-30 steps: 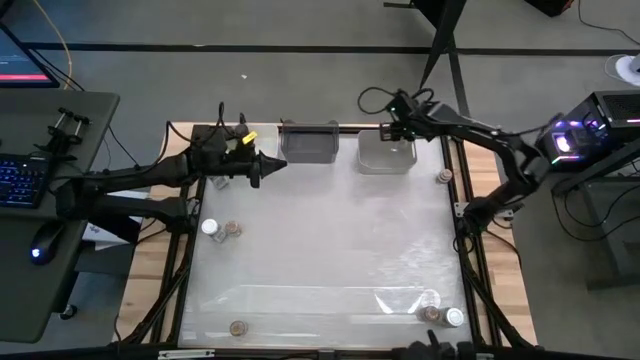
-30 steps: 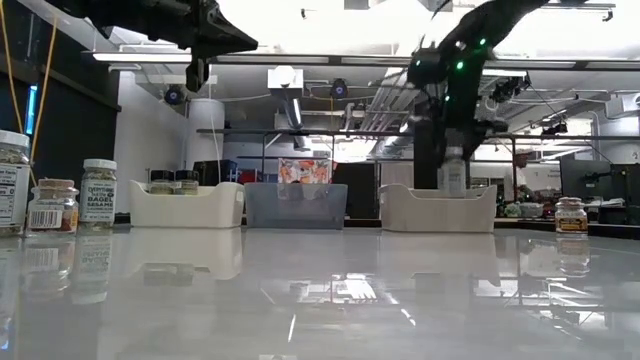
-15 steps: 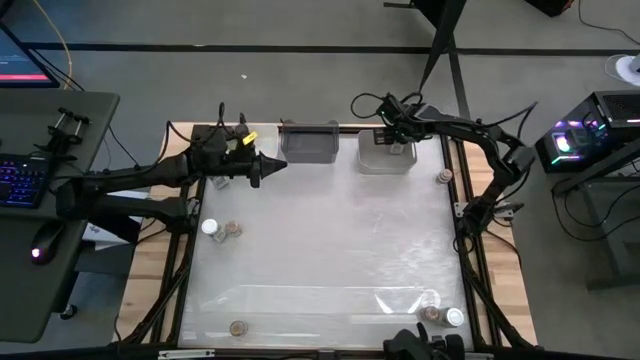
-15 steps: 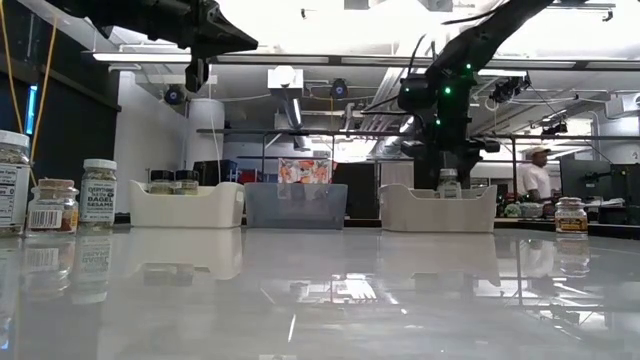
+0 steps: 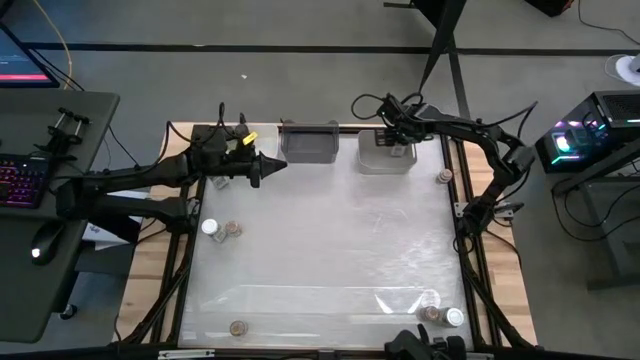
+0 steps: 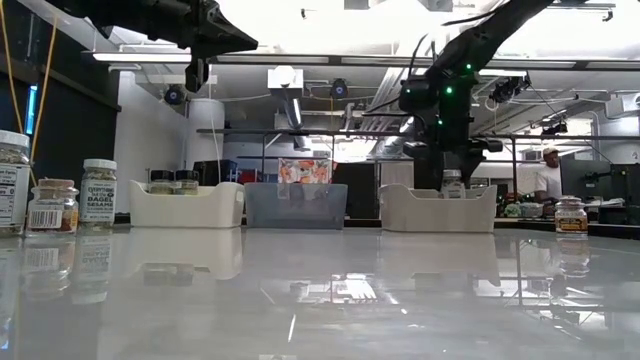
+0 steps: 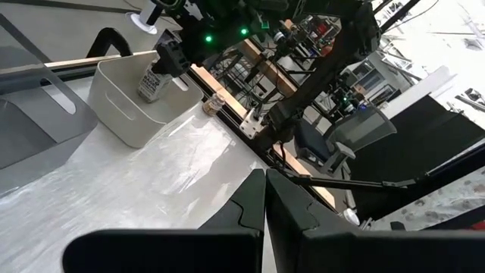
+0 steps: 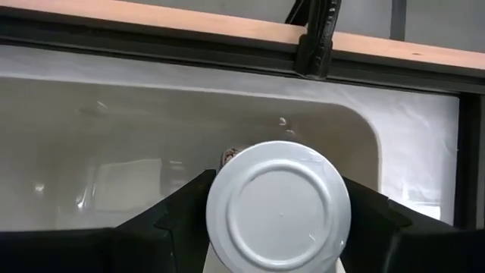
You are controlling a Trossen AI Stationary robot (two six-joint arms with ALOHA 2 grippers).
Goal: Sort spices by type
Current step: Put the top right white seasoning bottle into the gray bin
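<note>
1. The right gripper (image 8: 277,227) is standing open around a white-capped jar (image 8: 278,216) inside the far right bin (image 5: 385,160).
2. The left gripper (image 7: 265,199), shut and empty, is hovering by the far left bin (image 6: 186,206).
3. Loose jars (image 5: 221,229) are waiting at the table's (image 5: 320,240) left, right and near edges, so sorting looks roughly half done.

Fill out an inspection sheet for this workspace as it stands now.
Surface: glossy white table, reflective, bare in the middle.
Job's things: white-capped jar in the white bin at the far right; two dark-capped jars in the far-left bin; grey bin between them, contents not visible; loose jars at the left edge, one at the right edge, three more along the near edge.
Clutter: nothing seen.
Grippers: right gripper over the white bin, fingers either side of the white-capped jar; left gripper shut, raised by the far-left bin.
Cables: black loops on the right arm.
Surroundings: keyboard and mouse on a side desk; a person beyond the table.
</note>
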